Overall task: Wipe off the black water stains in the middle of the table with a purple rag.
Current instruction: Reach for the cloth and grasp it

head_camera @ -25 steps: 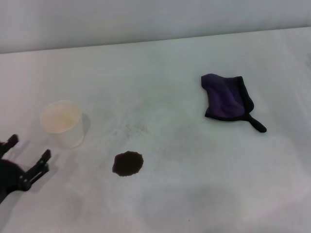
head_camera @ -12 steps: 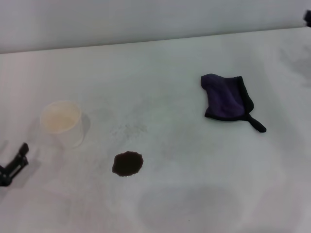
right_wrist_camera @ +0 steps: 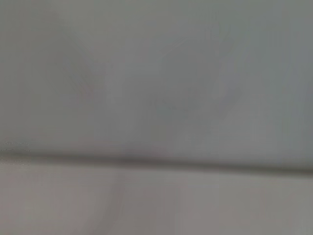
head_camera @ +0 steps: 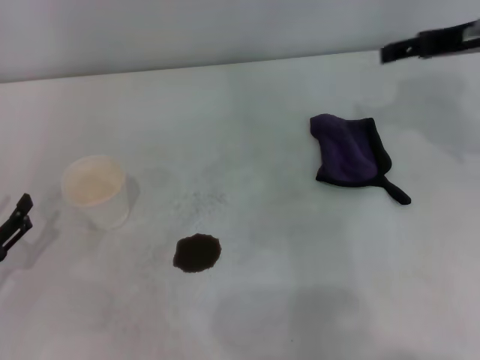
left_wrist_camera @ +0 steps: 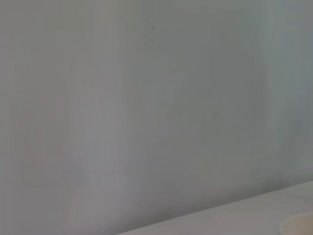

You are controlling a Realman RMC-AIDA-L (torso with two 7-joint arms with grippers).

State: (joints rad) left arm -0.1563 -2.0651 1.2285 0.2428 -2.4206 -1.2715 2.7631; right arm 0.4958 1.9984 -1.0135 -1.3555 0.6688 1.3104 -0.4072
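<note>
The black water stains (head_camera: 197, 253) form a single dark, ragged-edged blot on the white worktop (head_camera: 247, 97), lying bare toward the near middle. The purple rag (head_camera: 349, 153) lies crumpled well off to the right and farther back, its black tail-like strip trailing toward the near right – nothing touches it. A pale paper cup (head_camera: 96, 190) stands upright to the left of the blot, near but apart from it. The left gripper (head_camera: 15, 223) shows only as a dark tip at the left edge, low beside the cup; it is open. The right gripper (head_camera: 431, 41) reaches in at the upper right corner, above and beyond the rag – whether it is apart or together cannot be told
</note>
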